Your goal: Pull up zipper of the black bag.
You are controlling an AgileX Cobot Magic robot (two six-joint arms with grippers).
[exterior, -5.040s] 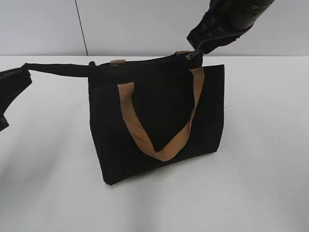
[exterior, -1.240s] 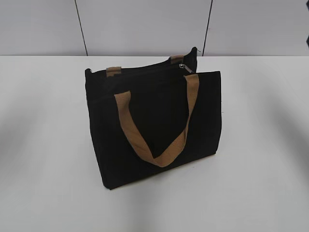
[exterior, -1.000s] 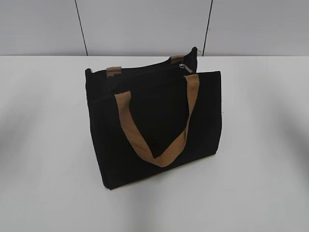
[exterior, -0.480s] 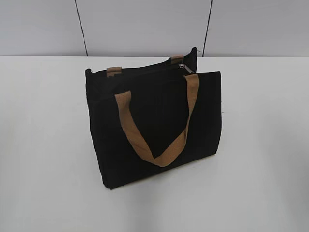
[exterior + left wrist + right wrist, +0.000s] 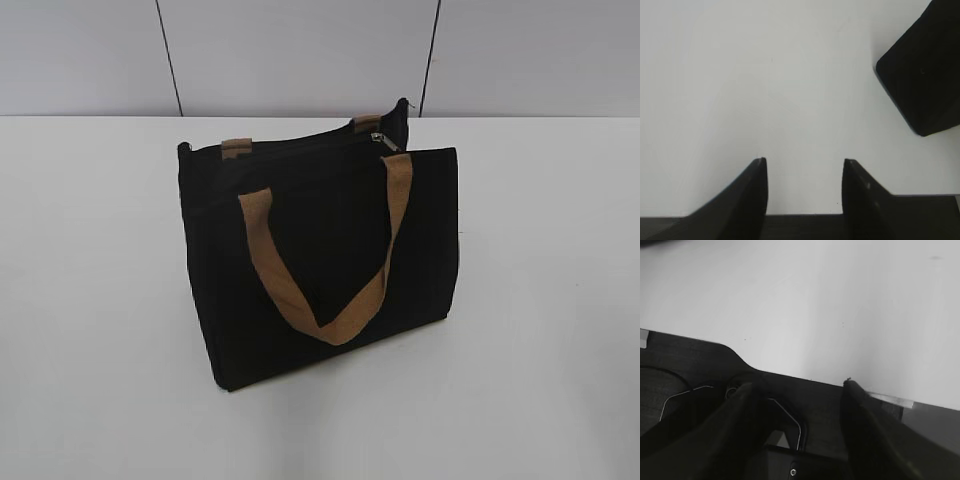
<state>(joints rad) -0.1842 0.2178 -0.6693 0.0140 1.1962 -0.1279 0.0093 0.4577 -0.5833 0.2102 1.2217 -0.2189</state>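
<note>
The left hand is released, its two dark fingers spread with only bare bench between them; a corner of the black bag sits at the upper right of that wrist view, well apart from the fingers. The right hand is likewise released and grasps nothing, hanging over the bench edge in the lower half of its own view. Neither hand shows in the outside view.

There the black bag stands upright in the middle of the frame, a tan handle drooping over its front. The zipper runs along the top edge, its small silver pull at the upper right end.

The top looks closed, so the job seems done or nearly so. To check it well, one hand should steady the far end while the other pinches only the pull, not the handle.

What the bag holds is hidden.
</note>
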